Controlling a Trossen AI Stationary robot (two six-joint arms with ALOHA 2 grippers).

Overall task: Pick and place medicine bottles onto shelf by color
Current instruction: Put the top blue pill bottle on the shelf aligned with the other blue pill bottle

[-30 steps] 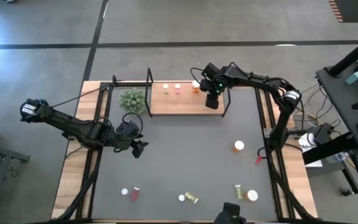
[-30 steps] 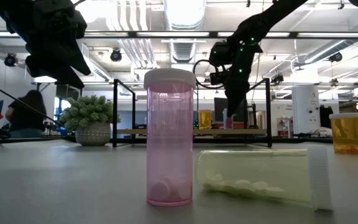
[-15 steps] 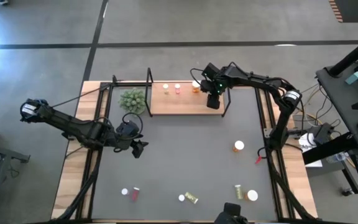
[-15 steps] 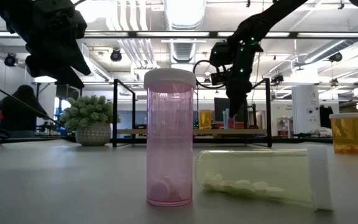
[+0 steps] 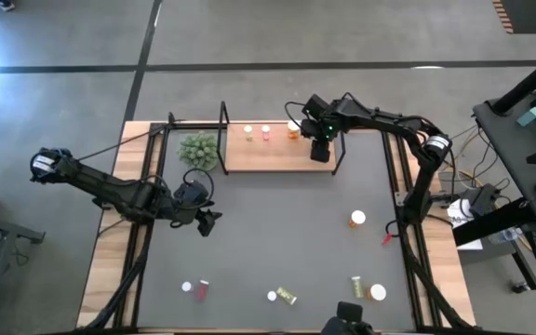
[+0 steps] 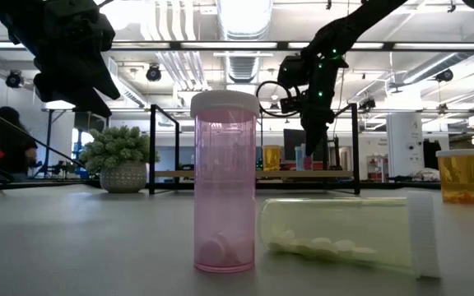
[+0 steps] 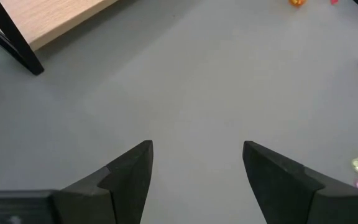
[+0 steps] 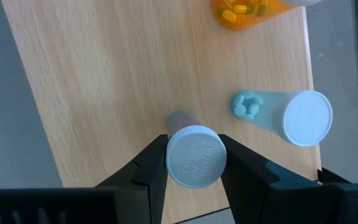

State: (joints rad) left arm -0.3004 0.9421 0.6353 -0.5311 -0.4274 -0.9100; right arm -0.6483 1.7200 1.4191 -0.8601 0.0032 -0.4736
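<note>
Right fingers (image 8: pixel 194 163) barely shifted | clamped on pale bottle (image 8: pixel 196 155) | over shelf (image 8: pixel 104 93)

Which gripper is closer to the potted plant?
Left. The left gripper hangs over the grey mat just below the plant; the right gripper is across the shelf, gripping a pinkish-purple bottle.

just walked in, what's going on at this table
The right gripper is over the shelf at the table's far edge, shut on a pinkish-purple bottle with a white cap, upright just above the board. A pale blue bottle and an orange one already stand on the shelf. The left gripper hangs open over the grey mat, holding nothing. More bottles wait on the mat nearer the front, some lying on their sides.
</note>
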